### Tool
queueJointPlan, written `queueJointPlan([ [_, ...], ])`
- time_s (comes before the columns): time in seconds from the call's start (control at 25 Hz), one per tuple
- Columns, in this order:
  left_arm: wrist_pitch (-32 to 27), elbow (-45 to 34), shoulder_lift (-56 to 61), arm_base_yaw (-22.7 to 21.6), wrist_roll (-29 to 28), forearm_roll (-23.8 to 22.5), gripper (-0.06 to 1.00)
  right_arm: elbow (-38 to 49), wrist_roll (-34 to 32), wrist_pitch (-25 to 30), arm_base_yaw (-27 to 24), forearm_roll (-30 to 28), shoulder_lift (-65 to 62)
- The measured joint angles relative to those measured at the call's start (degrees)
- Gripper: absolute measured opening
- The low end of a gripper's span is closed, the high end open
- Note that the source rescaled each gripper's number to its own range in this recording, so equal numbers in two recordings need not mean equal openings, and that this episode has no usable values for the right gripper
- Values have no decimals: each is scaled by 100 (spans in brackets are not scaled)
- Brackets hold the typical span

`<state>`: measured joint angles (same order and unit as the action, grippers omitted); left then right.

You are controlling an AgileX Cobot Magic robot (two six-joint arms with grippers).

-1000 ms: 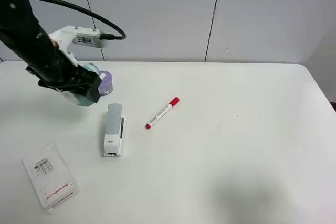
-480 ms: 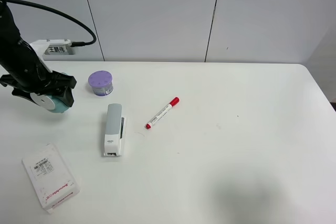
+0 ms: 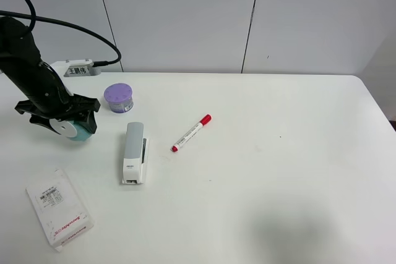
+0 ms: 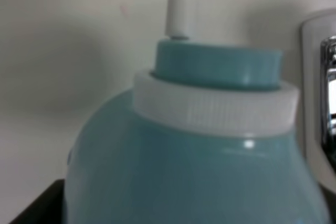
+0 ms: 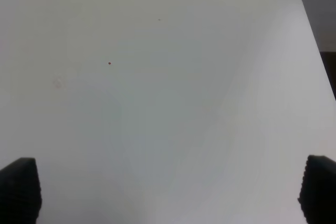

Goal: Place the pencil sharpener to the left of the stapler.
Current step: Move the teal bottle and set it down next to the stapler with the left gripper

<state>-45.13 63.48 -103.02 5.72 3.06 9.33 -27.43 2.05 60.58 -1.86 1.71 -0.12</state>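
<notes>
My left gripper point(image 3: 67, 125) is shut on the teal pencil sharpener point(image 3: 77, 131), low over the table with its white flat face toward the camera. I cannot tell whether it touches the surface. It sits left of and slightly behind the grey-topped stapler point(image 3: 134, 151), a short gap apart. In the left wrist view the pencil sharpener point(image 4: 194, 166) fills the frame, its small white cap point(image 4: 180, 6) pointing away, with the stapler point(image 4: 321, 72) at the edge. My right gripper point(image 5: 168, 190) stands open over bare table, out of the exterior high view.
A purple-lidded round jar point(image 3: 118, 97) stands behind the stapler. A red marker point(image 3: 191, 133) lies to the stapler's right. A flat white labelled box point(image 3: 59, 208) lies near the front left. The white table point(image 3: 278, 171) spreads to the right.
The left arm swung the pencil sharpener from beside the purple jar out to the far left, then back right and a little forward, closer to the stapler. Nothing else moved.
</notes>
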Motion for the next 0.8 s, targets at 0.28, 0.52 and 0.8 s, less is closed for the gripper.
queueJointPlan([
  [0.28,538,-604,0,119,0,121,2,0,0,0,0,0,0],
  [0.52,991,-659,-11,470,-23,295,2,0,0,0,0,0,0],
  [0.8,1049,-659,-205,503,-38,299,2,0,0,0,0,0,0],
])
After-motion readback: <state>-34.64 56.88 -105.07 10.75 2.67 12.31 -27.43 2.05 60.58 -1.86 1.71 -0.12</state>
